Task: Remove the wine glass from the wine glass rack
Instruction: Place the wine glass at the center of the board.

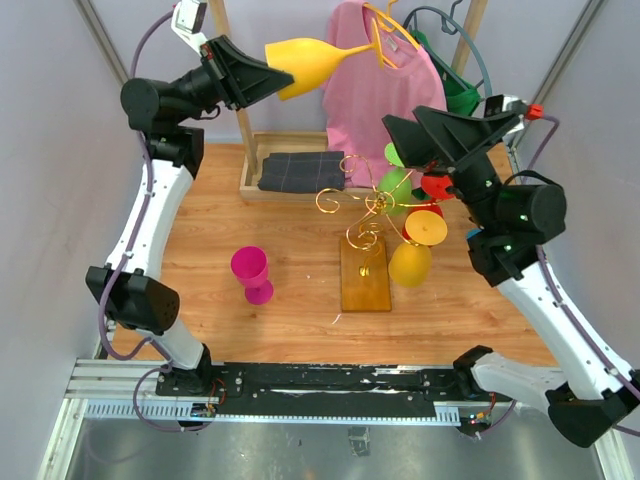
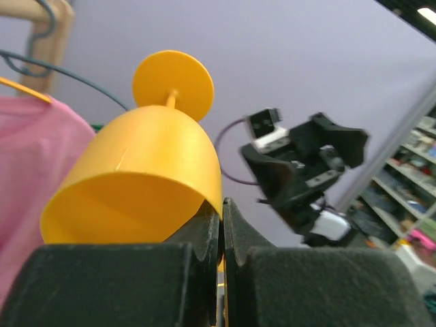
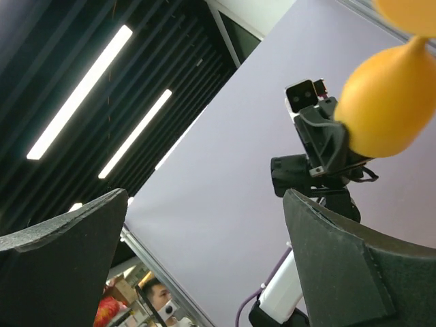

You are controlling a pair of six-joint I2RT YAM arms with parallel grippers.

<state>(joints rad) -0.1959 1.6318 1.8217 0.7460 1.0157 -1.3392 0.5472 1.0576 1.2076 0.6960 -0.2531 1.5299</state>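
Over the worktop (image 1: pixel 250 330), the wire wine glass rack (image 1: pixel 365 270) has a few glasses hanging, but one yellow wine glass (image 1: pixel 305 62) is already off it. It's up high at back-left, with the left tool (image 1: pixel 285 80) clamped on its rim. The right tool (image 1: pixel 403 125) is spread wide, holding nothing. I'd say only the set-down is left, and there's lots of bare wood around the pink glass (image 1: pixel 252 272).

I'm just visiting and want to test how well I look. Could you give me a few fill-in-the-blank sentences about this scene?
1. The left claw is shut on the ____ of the yellow wine glass.
2. The right claw holds nothing, and its jaws stand ____.
3. The magenta glass stands ____ on the table, left of the wine glass rack.

Missing words: rim; open; upright.
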